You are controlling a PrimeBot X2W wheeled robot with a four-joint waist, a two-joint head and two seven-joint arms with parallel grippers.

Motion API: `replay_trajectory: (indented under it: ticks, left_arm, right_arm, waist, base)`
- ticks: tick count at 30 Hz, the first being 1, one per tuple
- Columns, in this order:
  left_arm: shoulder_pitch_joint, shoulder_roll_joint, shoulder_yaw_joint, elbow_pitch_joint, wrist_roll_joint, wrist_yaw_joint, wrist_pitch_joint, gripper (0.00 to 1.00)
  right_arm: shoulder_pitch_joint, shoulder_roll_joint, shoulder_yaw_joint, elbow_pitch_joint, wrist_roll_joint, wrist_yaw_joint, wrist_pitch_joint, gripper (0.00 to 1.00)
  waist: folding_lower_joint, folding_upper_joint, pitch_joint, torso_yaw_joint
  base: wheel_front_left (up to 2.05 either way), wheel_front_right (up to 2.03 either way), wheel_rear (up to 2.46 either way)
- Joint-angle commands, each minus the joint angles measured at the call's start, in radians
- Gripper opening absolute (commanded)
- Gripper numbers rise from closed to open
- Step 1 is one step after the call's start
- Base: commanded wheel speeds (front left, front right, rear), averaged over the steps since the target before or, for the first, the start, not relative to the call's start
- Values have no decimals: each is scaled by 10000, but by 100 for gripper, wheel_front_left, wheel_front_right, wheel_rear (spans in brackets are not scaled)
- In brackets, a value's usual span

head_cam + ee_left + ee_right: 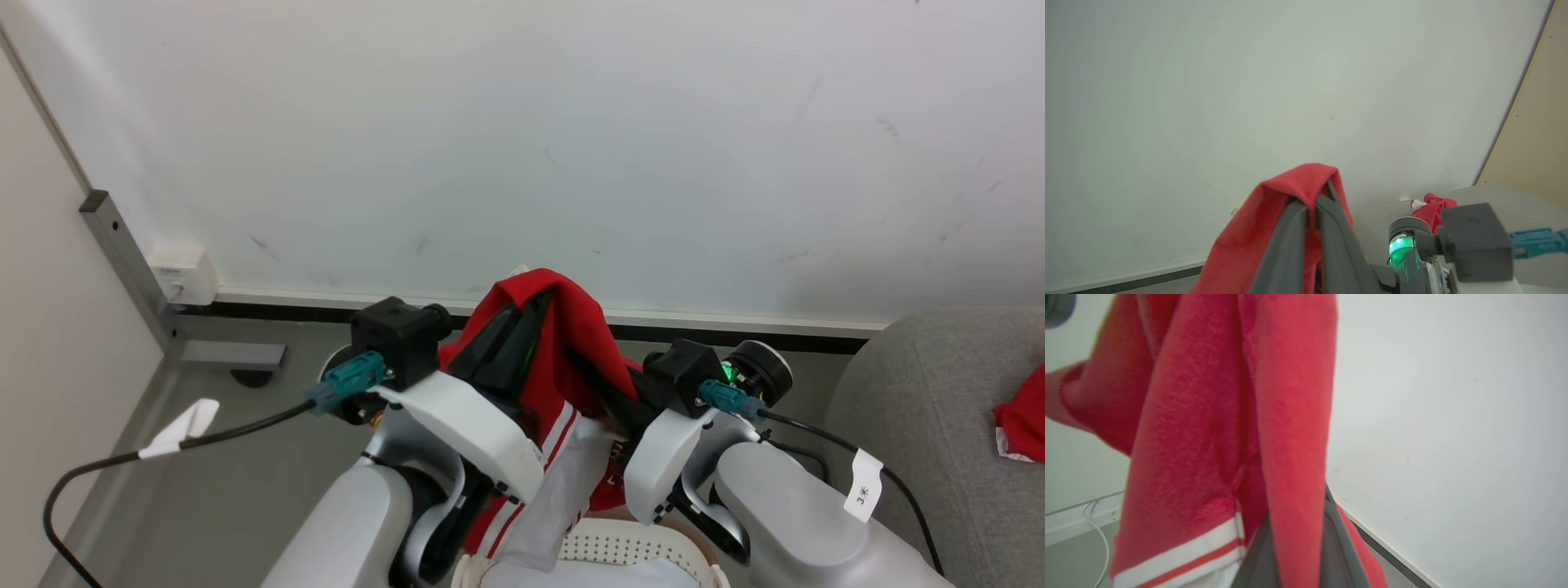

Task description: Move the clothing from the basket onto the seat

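Head view looks down on both arms raised together over the basket (629,541), with a red garment (575,318) draped like a tent across the two sets of dark fingers. Its red-and-white striped trim and a pale panel hang down between the forearms to the basket's mouth, so most of the piece is clear of the basket but its tail is not.

Left wrist view shows the left tool (1313,201) clenched, with the cloth's top fold caught at the fingertips and falling over them. Right wrist view shows the right tool (1298,514) with a thick fold running down between its fingers, which appear closed against it. I judge this a second grasp, taken lower to gather the hanging length so it won't snag on the rim.

The seat (914,425) lies to the robot's right, apart from the basket. Another red piece (1022,425) already rests on it, back from its rounded edge. The next move, I judge, calls for raising the tail free and then swinging right to the seat. The loose drape could slip off the fingertips.
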Motion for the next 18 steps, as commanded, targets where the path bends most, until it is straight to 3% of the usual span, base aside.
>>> replay_trajectory:
  ticks: [1, 4, 6, 8, 9, 18]
  left_arm:
    - [-81, 3, 23, 51, -109, 23, -11, 0]
    - [-42, 51, 64, 130, -130, 50, -89, 0]
    - [-7, 75, 82, 187, -150, 62, -105, 16]
    - [55, 108, 81, 240, -126, 72, -139, 47]
    - [81, 134, 57, 262, -114, 73, -124, 100]
    - [283, 230, -107, 355, -213, 29, 54, 100]
  right_arm:
    - [-218, 21, 79, 54, 143, -26, -86, 0]
    - [-368, 21, 298, 210, 573, -26, -256, 0]
    - [-508, 26, 426, 306, 691, -26, -363, 0]
    - [-592, 25, 452, 441, 802, -26, -444, 0]
    - [-640, 26, 431, 509, 845, -26, -464, 0]
    - [-816, 29, 46, 722, 968, -26, -587, 0]
  waist:
    - [0, 0, -1, 10]
    - [0, 0, 7, 0]
    - [0, 0, 8, -21]
    - [0, 0, -3, -59]
    - [0, 0, -8, -77]
    - [0, 0, -27, -200]
  base:
    - [0, 0, 0]
    - [0, 0, 0]
    - [0, 0, 0]
    - [0, 0, 0]
    - [0, 0, 0]
    - [0, 0, 0]
